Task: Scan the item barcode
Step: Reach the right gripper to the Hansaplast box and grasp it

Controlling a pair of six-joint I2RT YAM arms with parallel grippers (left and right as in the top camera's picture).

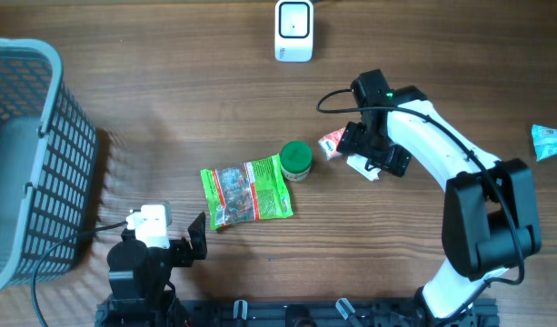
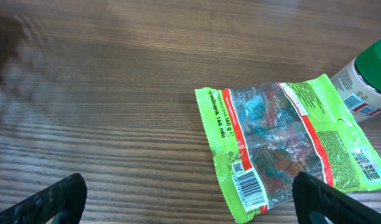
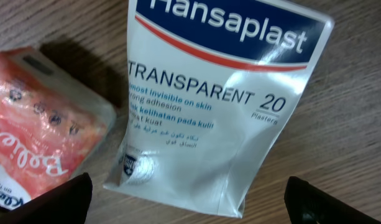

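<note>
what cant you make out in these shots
Plasters pack: overhead, mostly hidden under the right gripper; right wrist view shows no barcode on this face.
Green-lidded bottle: left wrist, cut off by the right edge.
Teal packet: overhead, cut off by the right edge, print too small.
Basket: overhead, cut off by the left edge.
Orange packet: right wrist, cut off by the left edge, print blurred.

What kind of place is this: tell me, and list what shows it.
Probably a mock shop checkout on a wooden table: a white barcode scanner, a grey shopping basket, and packaged goods such as a green snack packet and a Hansaplast plasters pouch.
</note>
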